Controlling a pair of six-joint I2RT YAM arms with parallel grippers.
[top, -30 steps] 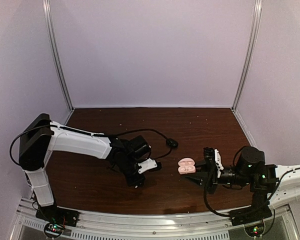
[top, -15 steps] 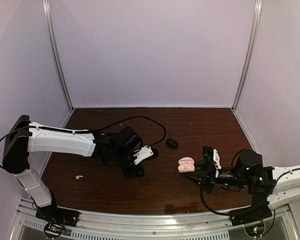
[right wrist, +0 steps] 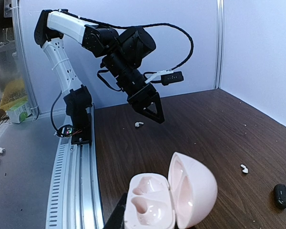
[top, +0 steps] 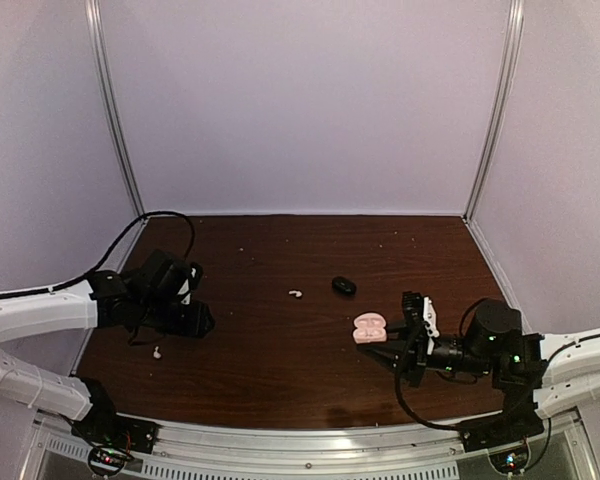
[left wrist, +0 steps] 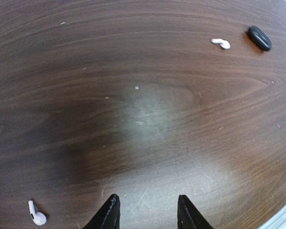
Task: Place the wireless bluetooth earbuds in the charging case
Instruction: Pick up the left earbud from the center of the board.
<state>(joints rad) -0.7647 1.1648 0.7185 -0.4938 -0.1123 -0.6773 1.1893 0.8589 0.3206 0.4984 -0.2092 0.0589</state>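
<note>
Low over the scuffed wood-grain table (left wrist: 148, 109), the left gripper (left wrist: 148, 215) hovers with its pointed black fingers spread and empty, one white earbud (left wrist: 36, 213) lying just to its left and a second earbud (left wrist: 221, 43) well ahead to its right. The right gripper (top: 395, 348) is clamped on the base of the pink case (right wrist: 169, 195), lid up. The earbuds are tiny, glossy and round-headed with short stems, so tips closing off-centre could flick one across the slick tabletop, and the smooth clamshell case, with its two moulded hollows, might twist in the clamp when an earbud is pressed in.
</note>
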